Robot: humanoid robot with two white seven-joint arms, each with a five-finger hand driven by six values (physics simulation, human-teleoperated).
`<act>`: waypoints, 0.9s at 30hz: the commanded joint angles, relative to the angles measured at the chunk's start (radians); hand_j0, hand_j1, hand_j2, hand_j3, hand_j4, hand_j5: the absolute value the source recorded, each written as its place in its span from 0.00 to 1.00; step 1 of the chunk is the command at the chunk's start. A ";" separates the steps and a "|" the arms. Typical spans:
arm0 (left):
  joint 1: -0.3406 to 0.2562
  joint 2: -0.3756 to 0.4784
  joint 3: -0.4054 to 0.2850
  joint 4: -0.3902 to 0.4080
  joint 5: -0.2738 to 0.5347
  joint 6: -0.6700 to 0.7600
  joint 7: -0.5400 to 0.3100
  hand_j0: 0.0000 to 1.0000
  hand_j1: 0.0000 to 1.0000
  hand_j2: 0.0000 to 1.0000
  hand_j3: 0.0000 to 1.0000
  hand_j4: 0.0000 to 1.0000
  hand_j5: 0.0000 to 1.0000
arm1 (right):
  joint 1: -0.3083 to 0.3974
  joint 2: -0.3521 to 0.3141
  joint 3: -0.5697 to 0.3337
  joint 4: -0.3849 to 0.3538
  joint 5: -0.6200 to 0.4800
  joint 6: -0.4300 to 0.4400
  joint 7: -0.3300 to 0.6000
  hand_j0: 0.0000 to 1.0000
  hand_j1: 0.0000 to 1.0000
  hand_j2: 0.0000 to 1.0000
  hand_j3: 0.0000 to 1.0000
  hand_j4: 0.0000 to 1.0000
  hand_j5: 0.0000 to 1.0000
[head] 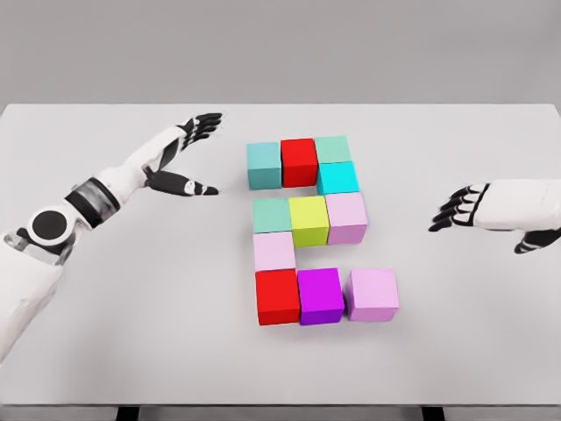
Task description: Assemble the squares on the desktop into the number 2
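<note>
The left hand [188, 153] reaches in from the lower left on a white arm and hovers over the white desktop [131, 351], its black fingers [207, 121] stretched forward and the thumb spread toward the blocks; it is released and grasps nothing.

Just right of this hand, near the table's centre, eleven coloured squares lie in the form of the numeral 2. The top row reads, left to right, a teal square [263, 166], a red square [299, 161] and a pale green square [333, 149]. Directly below the pale green one sits a cyan square [337, 178], forming the upper right stroke. The middle row holds a second green square [272, 215], a yellow-green square [308, 220] and a lilac square [346, 217], each touching its neighbour. A pale pink square [274, 251] sits under the left end of that row, forming the lower left stroke. The bottom row holds a second red square [278, 296], a purple square [321, 296] and a light violet square [372, 294]; the last is turned slightly out of line with the purple one beside it.

At the far right, well apart from the figure, the right hand [478, 209] enters from the right edge. Its fingers are loosely curled, pointing toward the squares, and hold nothing.
</note>
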 commanded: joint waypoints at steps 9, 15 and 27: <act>0.175 0.456 0.005 -0.108 0.002 -0.390 -0.012 1.00 1.00 1.00 1.00 1.00 1.00 | 0.009 -0.081 0.113 -0.059 -0.011 0.002 0.000 1.00 1.00 1.00 1.00 1.00 1.00; 0.173 0.458 0.015 -0.022 -0.179 -0.390 -0.011 1.00 1.00 1.00 1.00 1.00 1.00 | 0.005 -0.034 0.117 -0.057 -0.011 0.002 0.000 1.00 1.00 1.00 1.00 1.00 1.00; 0.190 0.459 0.015 -0.001 -0.182 -0.390 -0.012 1.00 1.00 1.00 1.00 1.00 1.00 | 0.003 0.017 0.156 -0.057 -0.011 0.002 0.000 1.00 1.00 1.00 1.00 1.00 1.00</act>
